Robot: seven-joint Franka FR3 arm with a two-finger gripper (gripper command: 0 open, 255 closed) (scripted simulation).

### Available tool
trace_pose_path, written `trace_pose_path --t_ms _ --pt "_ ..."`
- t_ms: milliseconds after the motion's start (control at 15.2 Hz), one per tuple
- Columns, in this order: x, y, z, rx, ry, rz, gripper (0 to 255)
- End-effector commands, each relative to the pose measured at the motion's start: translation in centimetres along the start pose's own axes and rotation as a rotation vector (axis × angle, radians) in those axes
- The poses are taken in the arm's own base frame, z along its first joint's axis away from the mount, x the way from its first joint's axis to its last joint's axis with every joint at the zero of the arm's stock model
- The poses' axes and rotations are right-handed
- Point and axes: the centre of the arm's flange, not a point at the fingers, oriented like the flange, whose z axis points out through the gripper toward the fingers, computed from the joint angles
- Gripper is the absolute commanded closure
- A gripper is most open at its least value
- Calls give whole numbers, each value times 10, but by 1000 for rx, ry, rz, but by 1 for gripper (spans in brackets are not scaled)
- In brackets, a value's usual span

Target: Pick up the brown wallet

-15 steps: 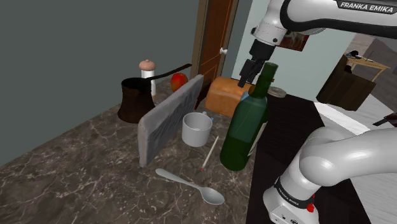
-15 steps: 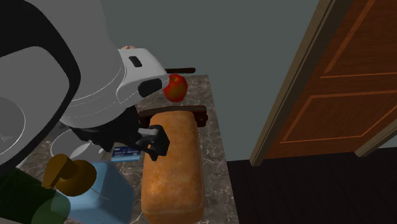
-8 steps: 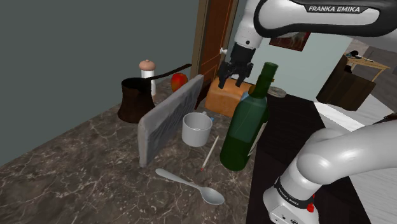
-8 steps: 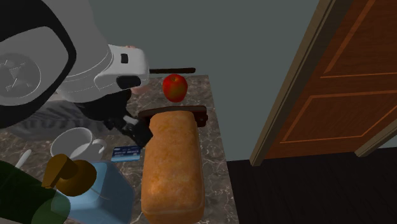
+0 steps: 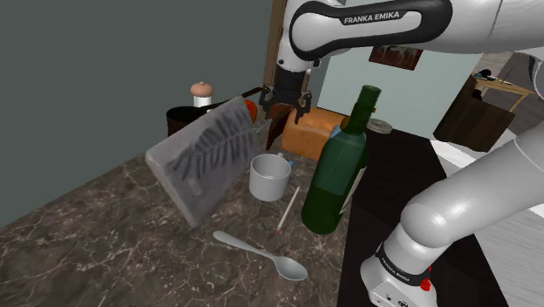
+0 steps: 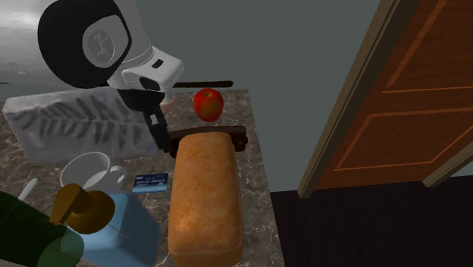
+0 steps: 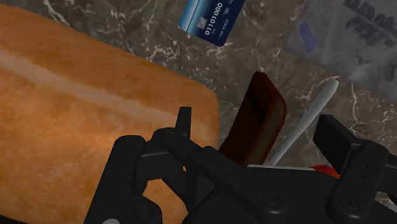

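FRANKA EMIKA is printed on the arm [image 5: 375, 17] above the pincer [image 5: 284, 109]. The blue card [image 7: 210, 19] on the tabletop [image 5: 105, 244], beyond the fingertips, reads 01101000. The pincer's fingers stand apart. The brown wallet [image 7: 257, 124] lies between them, against the end of the bread loaf [image 7: 95, 108]; whether they touch it cannot be told. Since half a second ago the pincer has shifted from over the loaf to the wallet. The grey slab [image 5: 205, 161] beside it has tipped over, its patterned face now showing.

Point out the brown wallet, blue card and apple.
brown wallet [image 7: 255, 118], wrist view, middle of its dark face
blue card [image 6: 151, 181], second exterior view, its middle
apple [image 6: 208, 104], second exterior view, its middle
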Motion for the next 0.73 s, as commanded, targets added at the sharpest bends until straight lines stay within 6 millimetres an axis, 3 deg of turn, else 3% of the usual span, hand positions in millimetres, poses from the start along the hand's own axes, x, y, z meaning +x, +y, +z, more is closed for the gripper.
trace_pose_path --t_ms 0,66,660 --pt "17 -21 13 -18 -5 160 0" --pt "24 -28 17 -25 -6 214 0" --pt "22 -27 57 -25 -6 213 0"
